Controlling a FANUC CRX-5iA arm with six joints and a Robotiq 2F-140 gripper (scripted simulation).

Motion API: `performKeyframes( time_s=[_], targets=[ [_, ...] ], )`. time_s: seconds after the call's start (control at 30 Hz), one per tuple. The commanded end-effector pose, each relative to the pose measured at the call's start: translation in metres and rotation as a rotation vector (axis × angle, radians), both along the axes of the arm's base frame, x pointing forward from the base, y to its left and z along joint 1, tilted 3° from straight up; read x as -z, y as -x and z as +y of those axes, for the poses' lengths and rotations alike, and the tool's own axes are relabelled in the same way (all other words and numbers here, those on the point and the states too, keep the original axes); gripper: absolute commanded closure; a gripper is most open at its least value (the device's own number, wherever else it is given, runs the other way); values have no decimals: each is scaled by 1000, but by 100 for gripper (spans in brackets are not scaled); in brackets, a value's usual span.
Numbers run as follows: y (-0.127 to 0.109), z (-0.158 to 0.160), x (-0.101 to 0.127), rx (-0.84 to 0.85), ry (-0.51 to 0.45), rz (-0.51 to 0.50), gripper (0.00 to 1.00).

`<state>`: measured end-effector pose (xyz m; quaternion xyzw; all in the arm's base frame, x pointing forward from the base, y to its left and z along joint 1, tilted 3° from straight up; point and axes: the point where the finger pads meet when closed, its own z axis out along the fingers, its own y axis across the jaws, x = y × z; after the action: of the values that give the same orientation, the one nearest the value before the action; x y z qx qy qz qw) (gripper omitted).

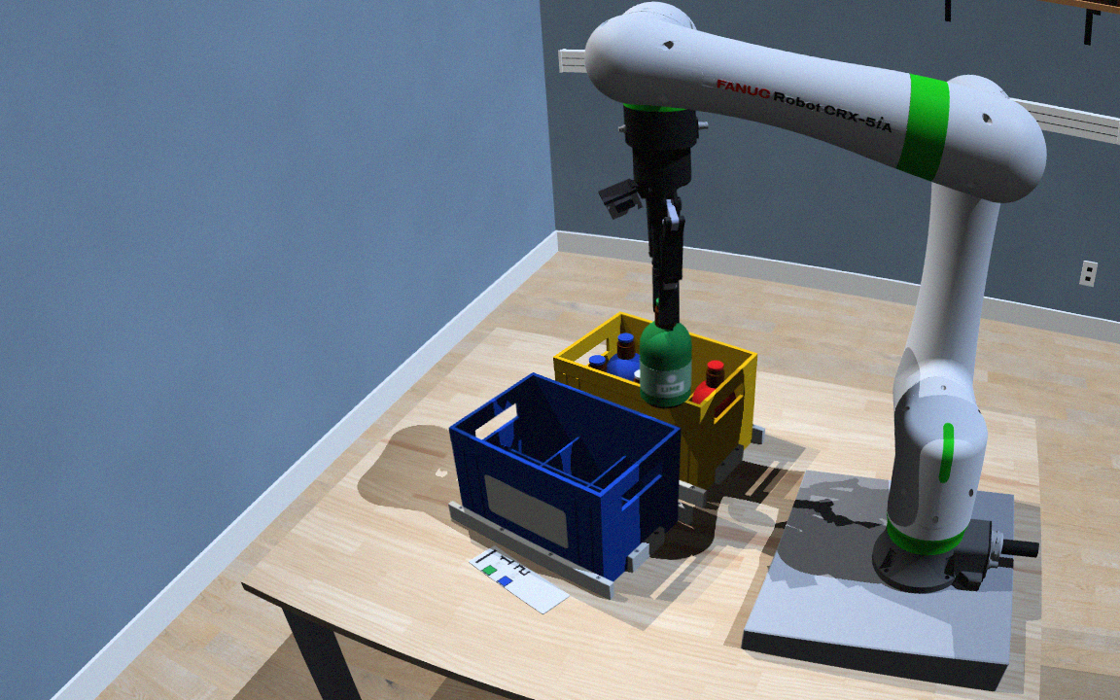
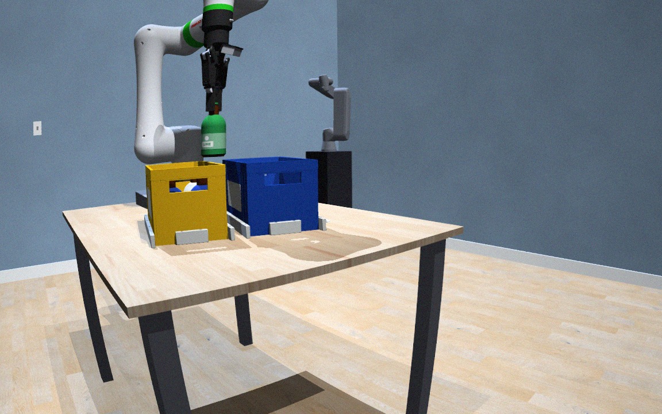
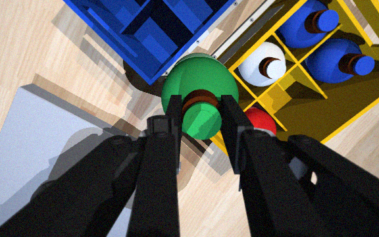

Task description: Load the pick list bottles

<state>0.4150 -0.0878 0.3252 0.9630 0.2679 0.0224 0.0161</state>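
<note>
My gripper [image 1: 667,315] [image 2: 213,107] [image 3: 201,111] is shut on the neck of a green LIME bottle [image 1: 665,361] [image 2: 213,134] [image 3: 199,76] and holds it upright, above rim height, by the gap between the crates. The blue crate [image 1: 529,487] [image 2: 287,211] [image 3: 110,33] stands level; no bottle shows in it. The yellow crate [image 1: 725,435] [image 2: 187,216] [image 3: 351,123] holds two blue bottles [image 3: 299,26] [image 3: 334,62], a white bottle [image 3: 262,62] and a red bottle [image 1: 714,383] [image 3: 262,120]. The pick list [image 1: 538,593] shows green 1, blue 2.
Pale stop rails [image 1: 529,552] [image 2: 285,226] [image 3: 239,31] edge the crates on the table [image 1: 355,557] [image 2: 179,278]. The grey robot base plate [image 1: 877,635] [image 3: 22,122] lies beside them. A second grey arm [image 2: 341,113] stands on a dark pedestal in the background.
</note>
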Motion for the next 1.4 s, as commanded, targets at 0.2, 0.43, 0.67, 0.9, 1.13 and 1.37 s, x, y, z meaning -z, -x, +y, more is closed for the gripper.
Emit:
performKeyframes(
  time_s=[0.2,0.43,0.67,0.9,1.13,1.37],
  targets=[
    [-4,17,-1,0,1,-2,90],
    [-7,27,-1,0,1,-2,90],
    [-10,40,0,0,1,-2,90],
    [-13,52,0,0,1,-2,90],
    [-15,64,0,0,1,-2,90],
    [-19,79,0,0,1,-2,90]
  ],
)
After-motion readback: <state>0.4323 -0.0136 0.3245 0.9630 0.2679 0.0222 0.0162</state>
